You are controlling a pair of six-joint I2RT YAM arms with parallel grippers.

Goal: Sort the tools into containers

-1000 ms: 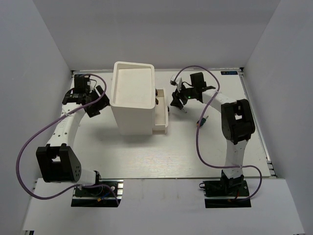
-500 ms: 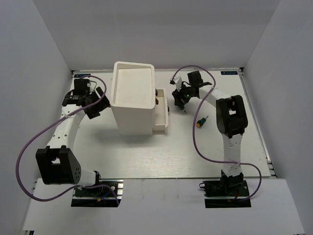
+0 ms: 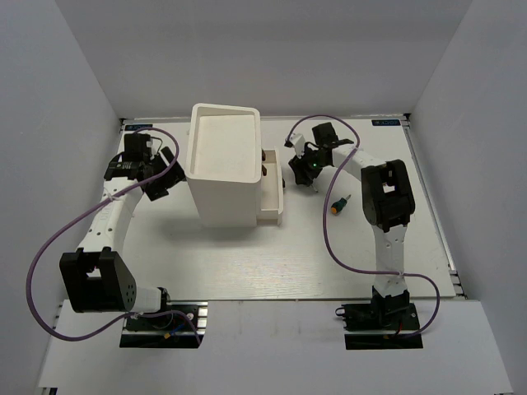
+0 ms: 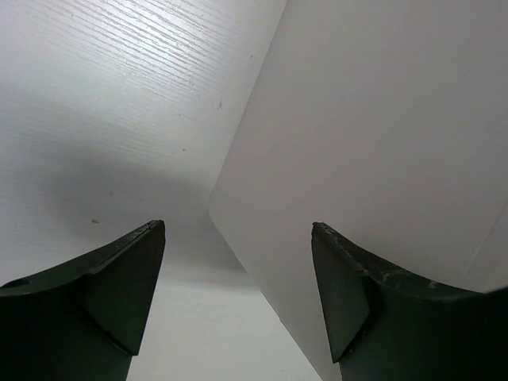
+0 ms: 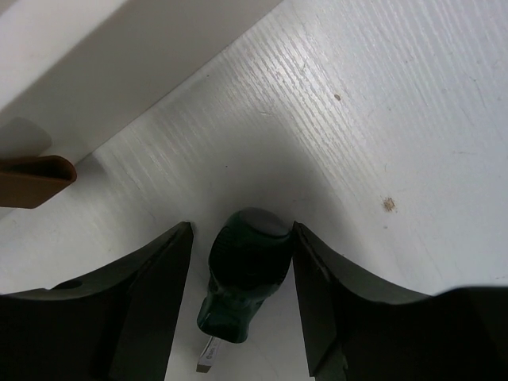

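Note:
A green stubby screwdriver lies on the table between the fingers of my right gripper. The jaws are open around its handle: the right finger touches it and a small gap shows on the left. In the top view the right gripper is low, just right of the narrow white bin. The orange-green screwdriver lies free on the table. The tall white bin stands mid-table. My left gripper is open and empty, facing the bin's wall. The pliers and the blue screwdriver are out of view.
Dark handles show on the tall bin's side, above the narrow bin. A brown rounded end pokes in at the left of the right wrist view, below a white bin wall. Purple cables loop beside both arms.
My right arm has swung its elbow back and left, and the gripper has settled slightly lower beside the narrow bin. The left arm has barely moved.

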